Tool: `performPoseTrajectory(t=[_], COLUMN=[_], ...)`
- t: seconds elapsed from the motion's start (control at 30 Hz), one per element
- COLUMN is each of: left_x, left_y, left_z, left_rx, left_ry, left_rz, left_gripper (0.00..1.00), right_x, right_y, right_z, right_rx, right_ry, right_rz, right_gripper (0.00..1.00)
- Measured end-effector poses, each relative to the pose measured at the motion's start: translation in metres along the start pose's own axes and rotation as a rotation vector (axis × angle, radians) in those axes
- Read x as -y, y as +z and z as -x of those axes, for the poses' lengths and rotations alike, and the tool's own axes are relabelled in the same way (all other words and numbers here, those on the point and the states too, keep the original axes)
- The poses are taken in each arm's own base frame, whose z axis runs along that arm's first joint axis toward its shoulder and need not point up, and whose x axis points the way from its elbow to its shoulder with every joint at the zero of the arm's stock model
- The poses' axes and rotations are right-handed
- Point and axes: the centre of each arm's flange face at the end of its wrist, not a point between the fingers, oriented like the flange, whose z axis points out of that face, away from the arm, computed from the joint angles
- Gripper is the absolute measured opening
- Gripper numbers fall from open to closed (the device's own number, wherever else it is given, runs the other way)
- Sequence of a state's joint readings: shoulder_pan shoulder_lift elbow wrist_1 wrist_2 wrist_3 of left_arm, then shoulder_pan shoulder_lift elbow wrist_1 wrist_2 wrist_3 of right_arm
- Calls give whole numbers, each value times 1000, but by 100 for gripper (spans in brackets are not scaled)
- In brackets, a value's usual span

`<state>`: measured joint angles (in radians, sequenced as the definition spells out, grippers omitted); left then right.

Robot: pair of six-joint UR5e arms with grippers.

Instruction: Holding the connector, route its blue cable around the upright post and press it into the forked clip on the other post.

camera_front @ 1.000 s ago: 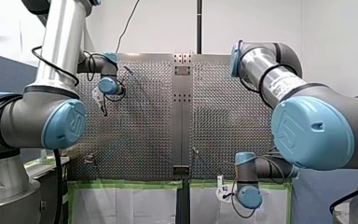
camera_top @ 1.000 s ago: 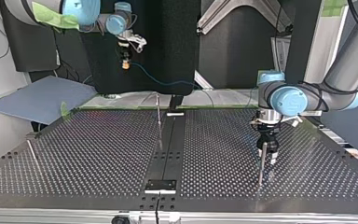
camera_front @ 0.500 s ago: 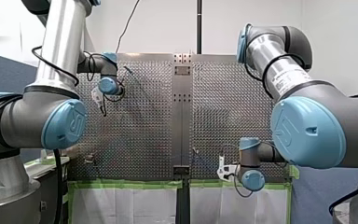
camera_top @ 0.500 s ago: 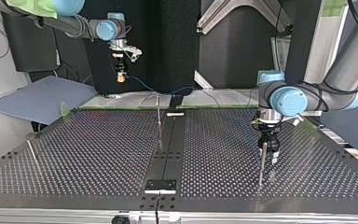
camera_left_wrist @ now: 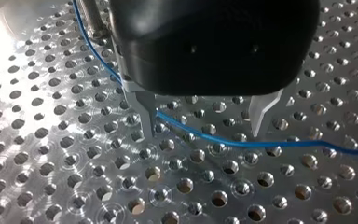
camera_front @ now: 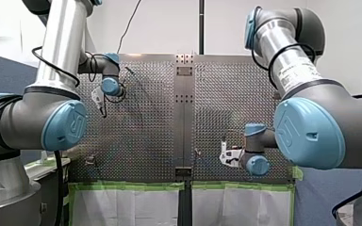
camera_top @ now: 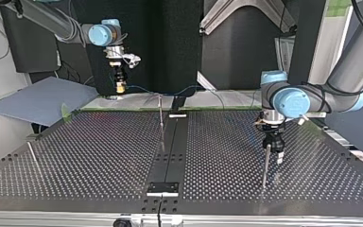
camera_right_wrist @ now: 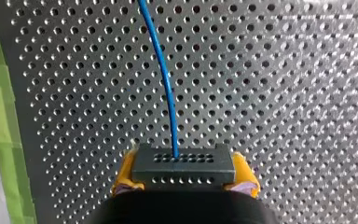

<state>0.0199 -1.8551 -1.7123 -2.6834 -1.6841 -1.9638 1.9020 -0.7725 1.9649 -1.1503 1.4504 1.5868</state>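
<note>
While my left gripper (camera_front: 102,107) hangs over the perforated table (camera_front: 141,136) in the front view, my right gripper (camera_front: 225,155) sits lower, near the middle. Top view: the blue cable (camera_top: 170,91) trails from my right gripper along the table's far edge, behind a thin post (camera_top: 160,118). Left wrist view: the metal fingers (camera_left_wrist: 147,116) stand apart (nothing gripped), with the cable crossing just past their tips. Right wrist view: the yellow pads (camera_right_wrist: 247,175) are clamped on the connector (camera_right_wrist: 184,165).

Dark grey connector (camera_right_wrist: 184,169) pinched in my right jaws, its blue cable (camera_right_wrist: 165,84) running straight ahead. It also crosses between my left jaws.
</note>
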Motion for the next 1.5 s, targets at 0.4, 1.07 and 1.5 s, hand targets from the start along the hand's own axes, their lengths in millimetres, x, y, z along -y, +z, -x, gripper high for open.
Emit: performPoseTrajectory(t=[0.4,1.07,1.5], left_x=[-1,-3,-4], left_y=[-1,-2,-11], left_z=[-1,-1,8], left_rx=[-5,-13,-53], left_ry=[-8,-12,-77], left_rz=[5,24,37], left_gripper=[100,100,100], right_x=[17,17,19], right_y=[-24,-29,-26], right_z=[22,34,33], right_rx=[92,115,106], right_ry=[-21,-69,-74], right_rz=[-114,-125,-130], right_gripper=[0,0,0])
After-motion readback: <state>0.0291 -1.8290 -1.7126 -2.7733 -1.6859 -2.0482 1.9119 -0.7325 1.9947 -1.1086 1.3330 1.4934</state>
